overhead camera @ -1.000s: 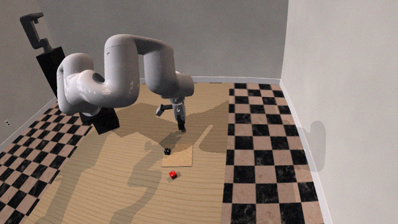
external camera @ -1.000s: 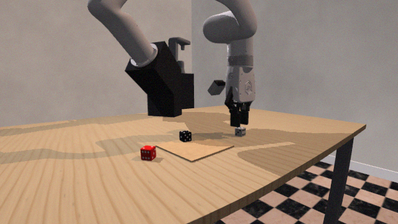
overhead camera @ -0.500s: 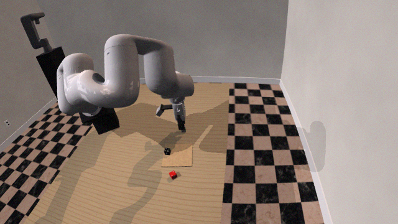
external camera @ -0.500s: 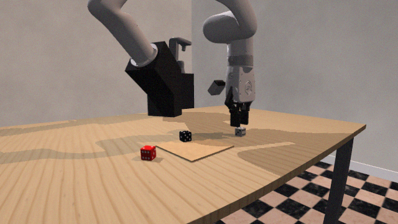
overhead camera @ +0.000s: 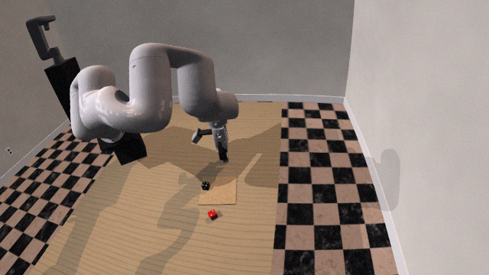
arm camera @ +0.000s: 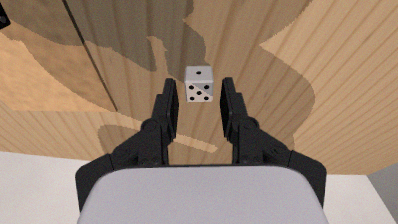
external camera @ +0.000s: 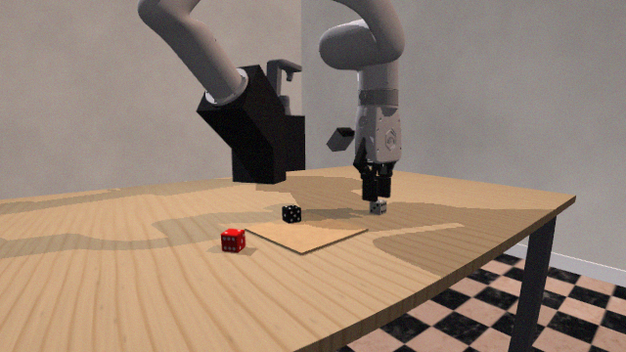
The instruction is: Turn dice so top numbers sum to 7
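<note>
While the mat (overhead camera: 219, 196) (external camera: 305, 238) (arm camera: 45, 65) lies flat, no die is fully on it: black die (overhead camera: 205, 186) (external camera: 291, 213) (arm camera: 3, 20) at its edge, red die (overhead camera: 212, 215) (external camera: 233, 241) and white die (external camera: 378, 207) (arm camera: 199, 84) off it. Gripper (overhead camera: 223, 160) (external camera: 377, 191) (arm camera: 199, 91) part-open, empty, over white. Placing, sum of 7 remain.

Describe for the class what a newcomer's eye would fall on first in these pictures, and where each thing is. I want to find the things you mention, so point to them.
First comes the big pale arm (overhead camera: 150, 88) (external camera: 374, 39), arching over the wooden table (overhead camera: 126, 229) (external camera: 147, 293). Next, the bright red die (overhead camera: 212, 215) (external camera: 233, 241) stands out on the bare wood beside the thin mat (overhead camera: 219, 196) (external camera: 305, 240) (arm camera: 45, 75). Beyond the mat, the black claw (external camera: 377, 192) (arm camera: 199, 91) hangs open above a white die (external camera: 378, 207) (arm camera: 199, 84).
</note>
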{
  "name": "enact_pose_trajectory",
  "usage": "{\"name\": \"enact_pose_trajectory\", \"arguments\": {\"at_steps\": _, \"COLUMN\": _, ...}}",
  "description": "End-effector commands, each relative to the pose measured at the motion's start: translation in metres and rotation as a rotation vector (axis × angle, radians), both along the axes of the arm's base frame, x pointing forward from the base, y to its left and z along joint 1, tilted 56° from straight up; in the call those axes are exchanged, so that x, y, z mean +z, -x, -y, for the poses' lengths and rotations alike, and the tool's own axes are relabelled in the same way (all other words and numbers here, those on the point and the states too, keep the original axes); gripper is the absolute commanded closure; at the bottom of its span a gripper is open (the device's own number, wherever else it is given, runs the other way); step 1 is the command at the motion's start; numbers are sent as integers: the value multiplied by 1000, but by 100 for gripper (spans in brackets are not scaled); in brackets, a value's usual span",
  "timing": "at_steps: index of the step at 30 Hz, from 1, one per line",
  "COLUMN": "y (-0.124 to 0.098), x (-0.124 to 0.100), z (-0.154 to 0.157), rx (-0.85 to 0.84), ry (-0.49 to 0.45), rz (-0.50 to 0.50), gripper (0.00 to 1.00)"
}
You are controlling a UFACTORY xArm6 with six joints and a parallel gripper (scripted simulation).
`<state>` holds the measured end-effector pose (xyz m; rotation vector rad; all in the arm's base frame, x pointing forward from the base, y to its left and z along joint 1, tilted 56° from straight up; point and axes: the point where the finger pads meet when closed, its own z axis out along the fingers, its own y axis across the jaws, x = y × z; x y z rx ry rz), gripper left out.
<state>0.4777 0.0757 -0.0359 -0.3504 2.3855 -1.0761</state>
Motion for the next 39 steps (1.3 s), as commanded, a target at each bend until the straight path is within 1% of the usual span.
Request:
{"name": "enact_pose_trajectory", "arguments": {"at_steps": 1, "y": -2, "x": -2, "z": 1, "rx": 2, "ry": -1, "rz": 1, "gripper": 58}}
{"name": "enact_pose_trajectory", "arguments": {"at_steps": 13, "y": -13, "x": -12, "z": 13, "rx": 2, "ry": -1, "rz": 1, "gripper": 58}}
{"name": "enact_pose_trajectory", "arguments": {"at_steps": 39, "y": -14, "x": -14, "z": 15, "rx": 2, "ry": -1, "rz": 1, "gripper": 58}}
